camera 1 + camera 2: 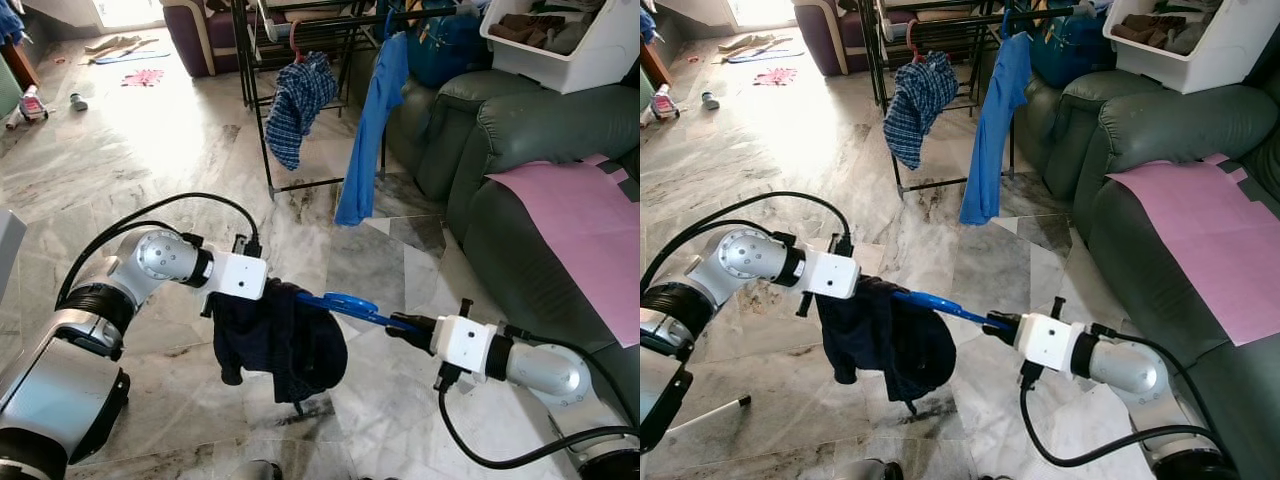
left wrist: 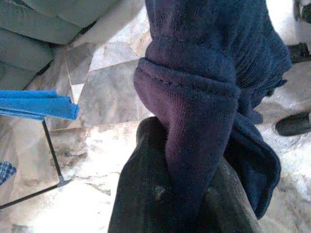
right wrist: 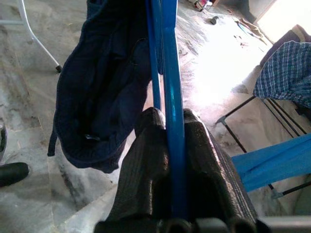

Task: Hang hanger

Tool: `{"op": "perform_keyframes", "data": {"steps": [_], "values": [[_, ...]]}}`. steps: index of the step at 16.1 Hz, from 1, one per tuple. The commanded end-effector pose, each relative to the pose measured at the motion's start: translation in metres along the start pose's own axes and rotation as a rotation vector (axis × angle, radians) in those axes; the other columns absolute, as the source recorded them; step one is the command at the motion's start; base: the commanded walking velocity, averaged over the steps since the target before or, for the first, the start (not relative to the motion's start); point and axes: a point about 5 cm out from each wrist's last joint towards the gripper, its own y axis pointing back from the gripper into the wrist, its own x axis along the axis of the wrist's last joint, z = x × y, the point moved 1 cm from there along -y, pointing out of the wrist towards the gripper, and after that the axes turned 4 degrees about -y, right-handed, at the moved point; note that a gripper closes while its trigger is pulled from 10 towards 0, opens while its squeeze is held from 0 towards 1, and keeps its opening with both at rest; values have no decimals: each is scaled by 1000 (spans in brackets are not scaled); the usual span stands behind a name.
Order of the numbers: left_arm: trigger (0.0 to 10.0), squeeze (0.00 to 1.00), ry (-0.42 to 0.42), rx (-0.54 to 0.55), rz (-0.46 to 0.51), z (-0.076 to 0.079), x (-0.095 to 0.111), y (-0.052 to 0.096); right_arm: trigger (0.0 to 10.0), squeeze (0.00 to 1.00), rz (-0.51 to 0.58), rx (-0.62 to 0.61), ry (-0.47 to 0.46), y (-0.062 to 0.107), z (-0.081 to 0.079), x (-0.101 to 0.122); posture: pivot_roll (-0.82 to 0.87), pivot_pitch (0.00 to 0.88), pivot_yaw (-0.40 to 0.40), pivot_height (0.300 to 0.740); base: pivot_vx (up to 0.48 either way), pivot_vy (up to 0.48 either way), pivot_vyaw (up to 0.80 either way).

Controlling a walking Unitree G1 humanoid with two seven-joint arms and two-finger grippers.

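Between the two arms: right gripper jaws clamp the blue plastic hanger; left gripper jaws pinch the dark navy knitted garment draped on it. Black metal drying rack stands well ahead. Carry level, keep both grips, lead with the hook onto a bare stretch of rail.

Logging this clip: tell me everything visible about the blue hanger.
The hanger is bright blue, apparently plastic, with flat bars. It lies roughly level above the marble floor, between the arms. The right claw is shut on one end; the other end is buried in a dark navy garment, which the left claw pinches. Its hook isn't discernible.
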Motion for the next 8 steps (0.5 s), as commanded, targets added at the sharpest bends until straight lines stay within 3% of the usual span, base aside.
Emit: {"op": "perform_keyframes", "data": {"steps": [1, 2, 8], "values": [[0, 0, -10, 8, -16, -6, 0, 3, 10000, 596, 20, 14, -5, -2, 0, 4, 4, 78, 31, 740, 0, 0, 0], [0, 0, -10, 9, -16, -6, 0, 2, 10000, 1000, 15, 20, -21, -2, 1, 3, 2, 78, 30, 740, 0, 0, 0], [0, 0, 96, 62, 15, 7, -6, -4, 10000, 1000, -1, 81, -60, 6, 7, 4, -4, 78, 21, 740, 0, 0, 0]]}}
